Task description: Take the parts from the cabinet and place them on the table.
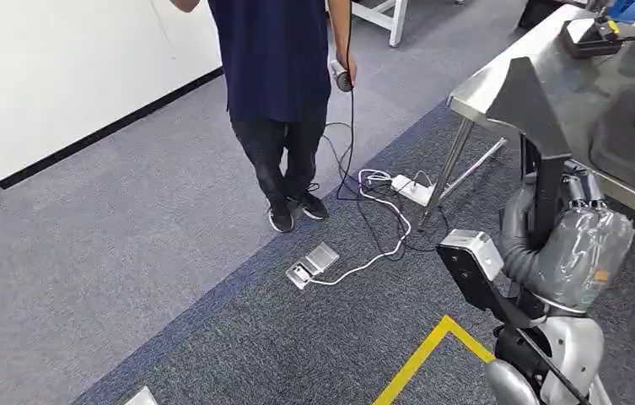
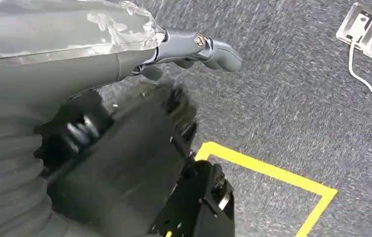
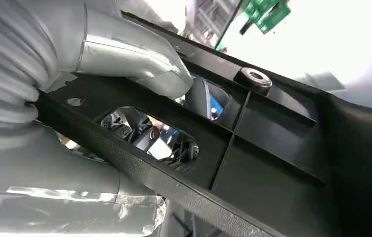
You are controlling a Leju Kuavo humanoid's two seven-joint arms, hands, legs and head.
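The right hand (image 3: 124,64) grips a black moulded-plastic part (image 3: 253,148), ribbed and pierced; the left hand's (image 2: 193,49) grip is unclear

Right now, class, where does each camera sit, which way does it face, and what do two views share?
Head view: high on the body, looking down at carpet and a person; right arm shows.
Left wrist view: behind the left hand, facing the floor.
Right wrist view: behind the right hand, gripping a black plastic part.
Shared: head and left wrist views show yellow floor tape.
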